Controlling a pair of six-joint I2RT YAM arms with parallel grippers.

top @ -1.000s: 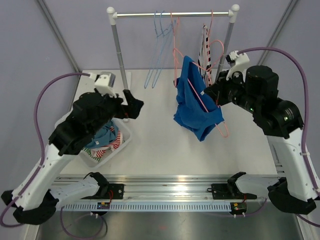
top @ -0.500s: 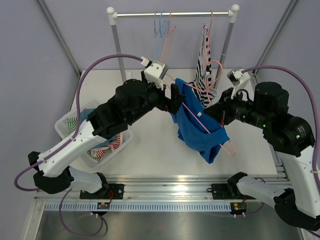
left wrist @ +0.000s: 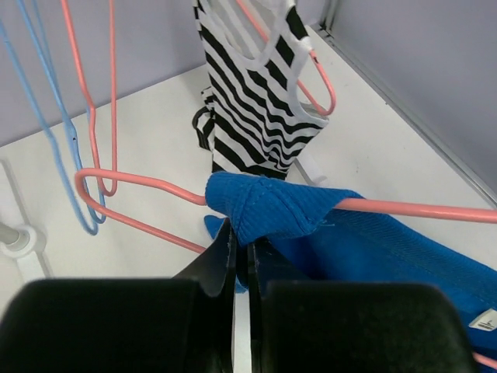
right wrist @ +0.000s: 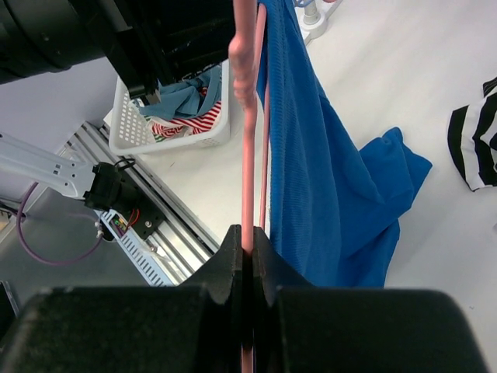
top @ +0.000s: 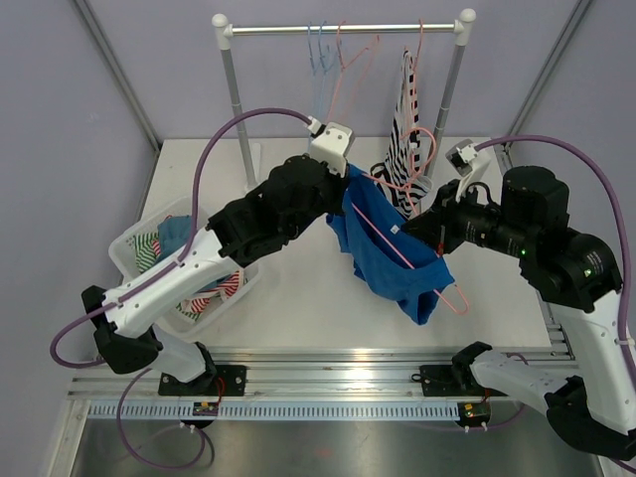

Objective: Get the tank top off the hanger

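A blue tank top [top: 383,253] hangs on a pink wire hanger [top: 452,293] held tilted above the middle of the table. My left gripper [top: 343,194] is at the garment's upper left end. In the left wrist view it [left wrist: 242,245] is shut on the blue strap [left wrist: 268,206], which is folded over the hanger wire [left wrist: 140,185]. My right gripper [top: 427,224] is on the tank top's right side. In the right wrist view it [right wrist: 250,241] is shut on the pink wire [right wrist: 246,116], with the blue cloth [right wrist: 326,179] draped beside it.
A clothes rack's rail [top: 338,28] crosses the back with bare blue hangers [top: 318,60] and a black-and-white striped top [top: 405,119] on another pink hanger. A white basket [top: 134,248] of clothes sits at the left, under my left arm.
My left arm swung from over the basket to the tank top, and its jaws went from open to shut on the strap. The right arm drew the hanger slightly forward.
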